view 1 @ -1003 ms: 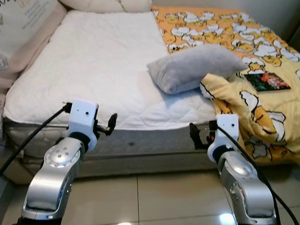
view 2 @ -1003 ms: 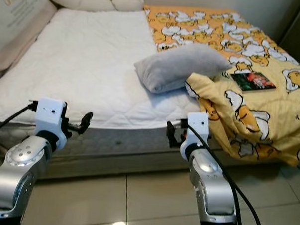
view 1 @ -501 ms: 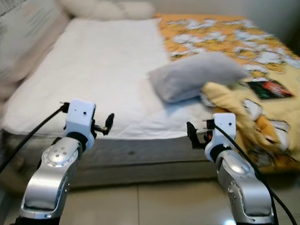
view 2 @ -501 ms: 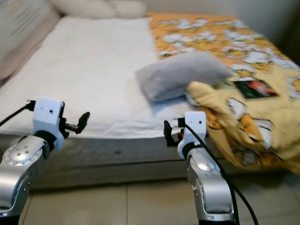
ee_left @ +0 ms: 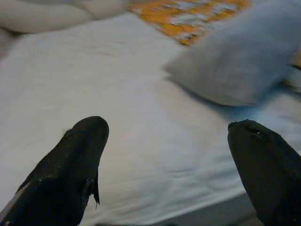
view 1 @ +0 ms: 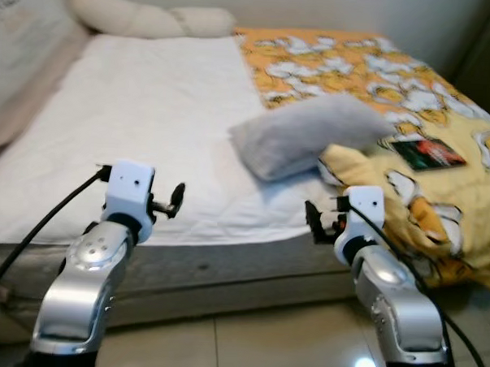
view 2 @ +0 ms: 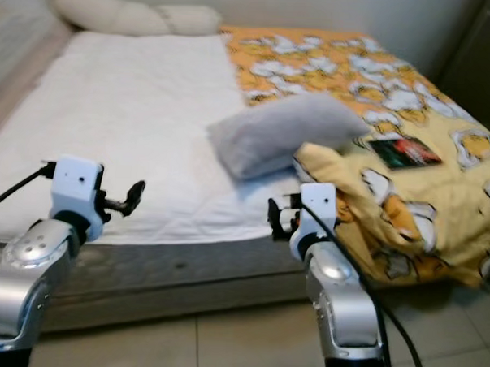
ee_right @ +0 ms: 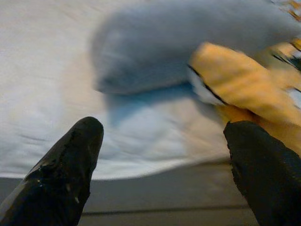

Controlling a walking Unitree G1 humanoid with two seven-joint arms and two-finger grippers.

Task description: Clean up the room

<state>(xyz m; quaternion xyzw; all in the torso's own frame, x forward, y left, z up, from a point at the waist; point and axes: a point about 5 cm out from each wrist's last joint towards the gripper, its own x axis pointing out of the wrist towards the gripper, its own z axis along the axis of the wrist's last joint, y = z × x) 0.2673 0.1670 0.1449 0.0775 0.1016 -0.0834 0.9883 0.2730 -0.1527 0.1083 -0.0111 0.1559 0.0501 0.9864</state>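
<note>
The left gripper [ee_left: 164, 165] hangs in the air short of the bed's near edge, its two black fingers [ee_left: 70, 169] spread wide apart and holding nothing. The right gripper [ee_right: 162, 165] is level with it at about 3 o'clock, also off the mattress edge — fingers [ee_right: 66, 165] parted, nothing between them.

Beyond both, the white mattress [view 1: 150, 114] stretches toward 12 o'clock. A grey pillow [view 1: 308, 133] lies on it, at roughly 1 o'clock from the left gripper and 11 o'clock from the right, tilted across the boundary between the bare mattress and the bedding. Touching the pillow's near right end is the bunched fold of a yellow blanket [view 1: 407, 199] with an egg-character print, which covers the bed's right side and spills over the edge. On the blanket, at 2 o'clock from the right gripper, lies a flat dark book [view 1: 429, 152]. At the far end — 12 o'clock — sits a long cream bolster [view 1: 146, 18]. Below the arms is pale tiled floor [view 1: 246, 354].
</note>
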